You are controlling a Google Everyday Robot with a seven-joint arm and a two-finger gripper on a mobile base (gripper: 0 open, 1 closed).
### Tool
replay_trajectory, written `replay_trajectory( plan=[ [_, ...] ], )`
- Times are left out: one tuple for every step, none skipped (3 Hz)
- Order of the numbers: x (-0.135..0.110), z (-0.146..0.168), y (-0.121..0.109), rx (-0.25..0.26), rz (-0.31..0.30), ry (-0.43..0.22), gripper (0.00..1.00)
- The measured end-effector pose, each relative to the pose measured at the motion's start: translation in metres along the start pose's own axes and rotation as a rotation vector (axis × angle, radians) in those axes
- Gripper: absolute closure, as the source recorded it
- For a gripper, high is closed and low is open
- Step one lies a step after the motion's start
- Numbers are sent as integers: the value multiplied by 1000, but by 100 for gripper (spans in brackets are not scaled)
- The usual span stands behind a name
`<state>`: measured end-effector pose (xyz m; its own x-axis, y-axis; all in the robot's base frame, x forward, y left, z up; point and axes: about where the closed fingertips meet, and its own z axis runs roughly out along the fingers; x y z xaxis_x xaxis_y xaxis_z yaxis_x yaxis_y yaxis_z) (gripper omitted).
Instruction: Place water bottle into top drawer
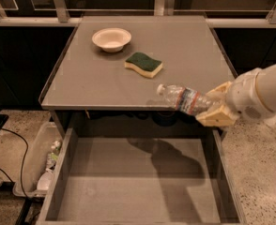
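Note:
The water bottle [184, 98] is clear and crinkled with a white cap and a white-and-red label. It lies sideways in the air, cap pointing left, over the table's front edge and above the back of the open top drawer [142, 182]. My gripper [215, 108] comes in from the right on a white arm and is shut on the bottle's base end. The drawer is pulled out, with a flat grey bottom and low grey walls. The bottle and arm cast a shadow on the drawer bottom.
A white bowl [111, 39] and a green-and-yellow sponge [143, 64] sit on the grey table [81, 83]. A clear plastic bin [37, 161] with small bottles stands on the floor at left, beside a black cable. A railing runs behind the table.

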<state>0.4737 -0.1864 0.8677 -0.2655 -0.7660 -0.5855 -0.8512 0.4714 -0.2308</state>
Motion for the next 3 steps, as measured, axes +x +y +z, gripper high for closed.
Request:
replay_trajectory(
  plan=[
    [9,5,46,-38,19,-2,100],
    [18,19,75,-61,22,2,100],
    [31,54,74,-94,55,29,100]
  ],
)
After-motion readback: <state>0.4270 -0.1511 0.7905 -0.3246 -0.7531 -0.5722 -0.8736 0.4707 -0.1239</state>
